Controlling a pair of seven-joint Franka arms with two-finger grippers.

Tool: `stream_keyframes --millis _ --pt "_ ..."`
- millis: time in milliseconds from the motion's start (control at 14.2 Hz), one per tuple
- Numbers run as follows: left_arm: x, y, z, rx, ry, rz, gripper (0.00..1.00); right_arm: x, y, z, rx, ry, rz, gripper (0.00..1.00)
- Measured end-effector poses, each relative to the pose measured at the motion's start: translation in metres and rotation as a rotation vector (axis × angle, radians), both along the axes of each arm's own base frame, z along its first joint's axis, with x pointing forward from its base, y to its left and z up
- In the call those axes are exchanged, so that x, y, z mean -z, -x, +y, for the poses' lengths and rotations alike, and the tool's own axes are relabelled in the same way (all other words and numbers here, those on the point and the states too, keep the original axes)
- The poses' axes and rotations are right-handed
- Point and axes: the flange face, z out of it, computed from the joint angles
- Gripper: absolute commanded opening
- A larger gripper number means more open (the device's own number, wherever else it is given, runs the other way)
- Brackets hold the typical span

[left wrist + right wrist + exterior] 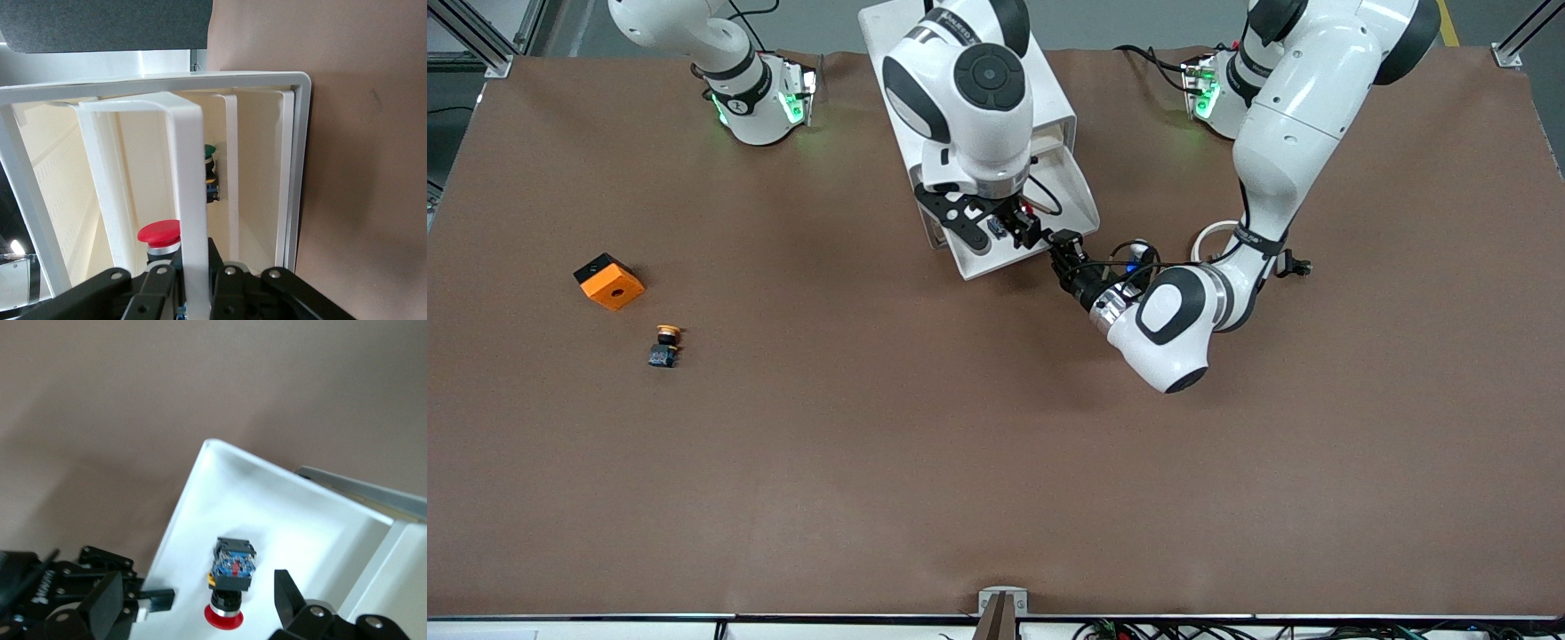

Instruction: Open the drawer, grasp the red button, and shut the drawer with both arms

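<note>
The white cabinet [1049, 116] stands at about twelve o'clock on the brown table [996, 462], midway between the two arm bases, with one drawer [1080, 191] pulled out toward the front camera. The left gripper [1065, 244] sits at the drawer's front, at about five o'clock from the cabinet, its fingers pinched tight on the drawer's thin front panel, as the left wrist view shows. The right gripper [1014, 224] hangs over the open drawer with its fingers spread wide, holding nothing. The button [230, 583] lies on its side on the drawer's white floor, red cap and blue-black body showing, between the right gripper's open fingers [287, 597] in the right wrist view. A second button with a green cap [209, 151] sits deeper inside the cabinet. Well apart, toward the right arm's end of the table at about nine o'clock, lie an orange cube [609, 281] and, nearer the front camera, a yellow-orange-capped button [665, 346].
</note>
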Motion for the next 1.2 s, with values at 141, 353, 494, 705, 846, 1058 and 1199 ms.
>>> stream_keyframes --millis 141,353,494,705,846,1058,1199 --pt "0.001 -0.006 0.002 -0.01 -0.006 -0.017 1.0 0.016 0.01 0.007 -0.015 0.021 0.016 1.0" --pt "0.001 -0.02 0.019 0.03 -0.031 -0.088 1.0 0.04 0.014 0.009 -0.019 0.036 0.024 1.0" --pt "-0.006 -0.028 0.022 0.077 -0.054 -0.15 1.0 0.054 0.013 0.008 -0.011 0.022 0.016 1.0" --pt "-0.02 -0.04 0.021 0.091 -0.059 -0.202 1.0 0.067 0.012 0.005 0.012 0.012 0.04 1.0" --pt "-0.031 -0.055 0.029 0.095 -0.072 -0.252 1.0 0.073 0.008 0.0 0.026 0.02 0.048 1.0" --pt "-0.051 -0.08 0.048 0.153 -0.111 -0.377 1.0 0.081 -0.002 -0.011 0.052 0.028 0.061 1.0" --pt "-0.06 -0.094 0.062 0.207 -0.13 -0.46 1.0 0.084 -0.003 -0.014 0.057 0.032 0.066 0.96"
